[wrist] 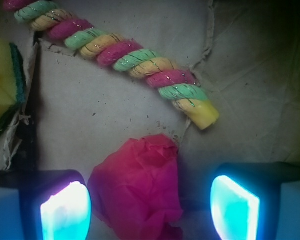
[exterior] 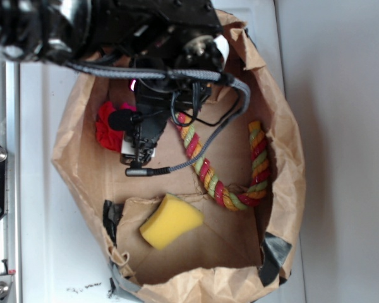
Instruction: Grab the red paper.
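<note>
The end effector (wrist: 150, 207) hangs with its two glowing fingers (wrist: 65, 212) spread wide; the red paper (wrist: 140, 187) lies between them, nearer the left finger, contact not discernible. Just beyond the paper rests the yellow tip of the twisted rope (wrist: 125, 57), running away diagonally over the cardboard floor (wrist: 90, 110). Farther off to the side sits the yellow sponge (exterior: 170, 221), all within a brown paper bag (exterior: 284, 145).

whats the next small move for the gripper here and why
Probably close the gripper. In the wrist view the red paper sits between the two open fingers, nearer the left one, with a clear gap only on the right side. The rope lies beyond it, so closing should catch only the paper.
</note>
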Robot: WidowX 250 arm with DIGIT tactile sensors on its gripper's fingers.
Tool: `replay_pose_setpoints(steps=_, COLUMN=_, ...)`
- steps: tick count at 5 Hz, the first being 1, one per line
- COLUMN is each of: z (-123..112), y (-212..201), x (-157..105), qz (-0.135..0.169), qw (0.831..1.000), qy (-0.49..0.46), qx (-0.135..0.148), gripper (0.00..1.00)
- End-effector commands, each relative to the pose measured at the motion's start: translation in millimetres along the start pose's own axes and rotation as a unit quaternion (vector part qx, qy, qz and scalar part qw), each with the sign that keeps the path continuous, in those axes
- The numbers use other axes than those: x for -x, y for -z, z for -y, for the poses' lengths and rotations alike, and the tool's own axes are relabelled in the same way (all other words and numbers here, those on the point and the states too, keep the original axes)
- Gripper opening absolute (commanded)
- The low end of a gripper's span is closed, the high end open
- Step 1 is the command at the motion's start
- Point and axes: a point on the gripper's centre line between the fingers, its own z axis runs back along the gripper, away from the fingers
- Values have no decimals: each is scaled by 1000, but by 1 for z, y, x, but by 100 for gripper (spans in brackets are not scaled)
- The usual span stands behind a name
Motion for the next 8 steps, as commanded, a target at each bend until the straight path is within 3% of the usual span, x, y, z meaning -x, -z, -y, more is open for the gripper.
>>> replay_pose_setpoints(steps=1, z=-4, y=-22, x=-8, qz=37, qw=999, qy=3, qx=-17, gripper=100)
replay_pose_setpoints(steps=2, z=4, y=-4, x=-7, qz=34, qw=998, qy=6, qx=-44, gripper=100)
replay_pose_setpoints(steps=4, z=18, y=7, x=1, qz=17, qw=999, qy=26, qx=-32, gripper=100)
replay_pose_setpoints(steps=8, z=45, y=24, x=-7, qz=-18, qw=998, qy=48, qx=-39, gripper=100)
